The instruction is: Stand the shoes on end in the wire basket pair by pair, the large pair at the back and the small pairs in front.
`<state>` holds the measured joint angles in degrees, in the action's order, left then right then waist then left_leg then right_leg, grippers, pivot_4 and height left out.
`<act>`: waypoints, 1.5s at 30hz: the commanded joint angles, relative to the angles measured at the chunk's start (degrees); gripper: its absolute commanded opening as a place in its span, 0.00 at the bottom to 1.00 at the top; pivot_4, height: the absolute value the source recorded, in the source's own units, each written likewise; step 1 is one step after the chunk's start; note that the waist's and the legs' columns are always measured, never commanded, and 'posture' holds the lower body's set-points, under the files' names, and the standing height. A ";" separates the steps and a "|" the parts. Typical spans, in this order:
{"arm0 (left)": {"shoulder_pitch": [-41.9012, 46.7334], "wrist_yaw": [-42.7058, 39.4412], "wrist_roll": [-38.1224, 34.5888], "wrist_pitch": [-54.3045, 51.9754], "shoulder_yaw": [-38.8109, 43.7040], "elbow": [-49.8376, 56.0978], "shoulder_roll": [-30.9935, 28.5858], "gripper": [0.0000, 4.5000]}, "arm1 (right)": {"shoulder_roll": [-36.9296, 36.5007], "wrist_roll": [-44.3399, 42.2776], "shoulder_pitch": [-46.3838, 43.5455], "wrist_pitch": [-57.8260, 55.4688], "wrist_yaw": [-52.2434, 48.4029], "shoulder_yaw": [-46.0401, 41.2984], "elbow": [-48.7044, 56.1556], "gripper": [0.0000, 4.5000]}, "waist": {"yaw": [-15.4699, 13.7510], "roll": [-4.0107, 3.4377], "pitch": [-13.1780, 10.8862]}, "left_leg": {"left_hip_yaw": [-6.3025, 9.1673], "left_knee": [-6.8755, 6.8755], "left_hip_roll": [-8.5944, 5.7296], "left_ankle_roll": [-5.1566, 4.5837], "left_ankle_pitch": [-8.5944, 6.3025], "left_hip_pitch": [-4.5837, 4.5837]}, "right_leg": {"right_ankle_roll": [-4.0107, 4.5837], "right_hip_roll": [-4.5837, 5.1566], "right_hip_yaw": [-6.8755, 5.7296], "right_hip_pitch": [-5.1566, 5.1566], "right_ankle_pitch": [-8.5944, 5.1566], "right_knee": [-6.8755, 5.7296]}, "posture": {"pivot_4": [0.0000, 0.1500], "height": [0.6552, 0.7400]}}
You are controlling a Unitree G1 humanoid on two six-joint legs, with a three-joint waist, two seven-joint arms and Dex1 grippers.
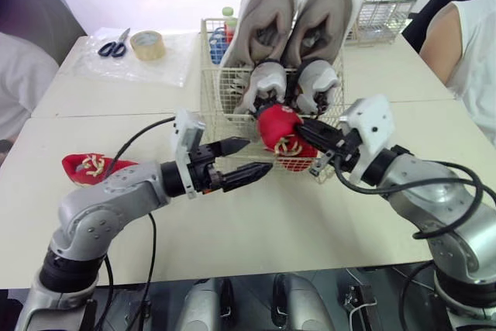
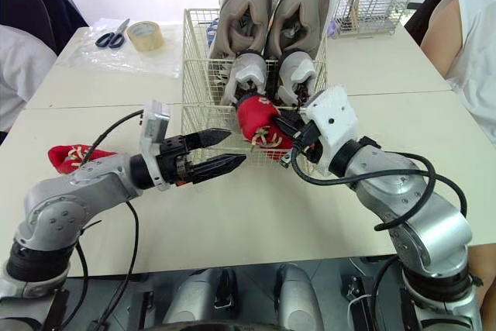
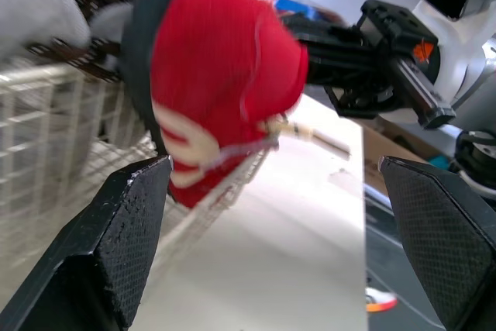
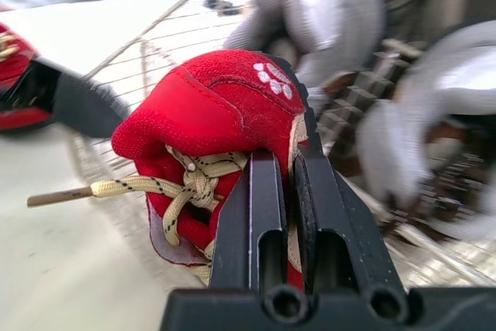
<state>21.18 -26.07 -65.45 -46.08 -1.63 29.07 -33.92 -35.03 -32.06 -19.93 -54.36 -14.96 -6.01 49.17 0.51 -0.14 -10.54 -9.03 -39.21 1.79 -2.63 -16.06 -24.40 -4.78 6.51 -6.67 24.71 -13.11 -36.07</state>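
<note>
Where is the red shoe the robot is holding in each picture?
Left eye view: red shoe at centre, at the basket's front, gripped by the right end effector.
Right eye view: centre too, at the basket front.
Left wrist view: beyond the open left end effector, against the basket wire.
Right wrist view: clamped in the right end effector.
Shared landmark: the basket.

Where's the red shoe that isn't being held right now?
The loose red shoe lies on the table at the robot's left, beside the left arm, well apart from the wire basket, where the right gripper holds the other red shoe.
</note>
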 commanded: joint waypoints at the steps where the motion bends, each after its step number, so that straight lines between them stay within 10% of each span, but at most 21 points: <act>1: 2.07 -3.27 2.43 0.42 -1.00 -1.48 1.17 1.00 | 2.69 0.73 3.19 -0.79 5.27 -6.24 6.26 0.01 | -0.28 0.01 0.01 | 0.02 0.00 0.00 0.00 0.00 0.00 | -0.01 0.00 -0.01 -0.01 0.00 -0.01 | 1.00 1.00; 11: 4.46 -7.84 7.57 0.70 -1.69 -4.99 4.31 1.00 | 19.06 -6.65 15.81 1.67 12.74 -13.57 7.65 0.01 | -0.46 0.04 0.07 | 0.02 0.02 0.02 0.02 0.01 0.02 | -0.01 -0.05 0.00 -0.03 -0.01 0.01 | 1.00 1.00; 20: 3.42 -7.77 8.40 -0.28 -0.06 -3.95 4.34 1.00 | 15.64 -6.50 17.17 3.60 11.36 -11.35 5.38 0.01 | -0.60 0.03 0.08 | 0.03 0.02 0.02 0.02 0.01 0.04 | 0.00 -0.05 0.02 -0.04 -0.02 0.00 | 1.00 1.00; 29: 2.56 -8.30 8.23 -1.35 0.98 -3.77 4.24 1.00 | 11.71 -7.84 17.33 4.08 12.27 -14.11 5.87 0.86 | -0.71 0.04 0.09 | 0.03 0.02 0.02 0.01 0.01 0.05 | 0.00 -0.05 0.05 -0.04 -0.02 -0.01 | 1.00 1.00; 32: 2.90 -8.83 8.09 -1.60 1.08 -4.43 4.60 1.00 | 10.24 -10.62 20.05 4.31 10.96 -15.69 8.73 0.86 | -0.92 0.04 0.09 | 0.04 0.02 0.02 0.01 0.01 0.05 | 0.00 -0.05 0.04 -0.04 -0.02 -0.01 | 1.00 1.00; 39: 4.13 -11.96 9.50 -1.38 -0.03 -7.28 5.90 1.00 | 1.44 -27.81 27.91 7.32 7.15 -29.67 10.82 0.86 | -1.22 0.05 0.09 | 0.03 -0.02 0.00 -0.02 -0.01 0.05 | 0.00 -0.03 0.06 -0.07 -0.02 0.03 | 1.00 1.00; 45: 4.30 -12.60 7.96 -2.70 1.73 -7.40 6.15 1.00 | -17.24 -65.48 40.03 8.10 2.57 -47.54 3.03 0.86 | -1.24 0.21 0.14 | 0.11 -0.01 0.04 -0.39 -0.22 0.09 | 0.02 -0.05 0.10 -0.15 -0.03 0.08 | 1.00 1.00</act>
<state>24.79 -38.74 -56.42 -48.47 -1.32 20.83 -27.85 -47.54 -84.73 19.13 -47.05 -10.89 -45.87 55.68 -0.73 0.07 -10.41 -8.88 -39.25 1.84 -3.04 -16.29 -24.31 -4.75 6.47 -6.59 24.53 -13.14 -35.99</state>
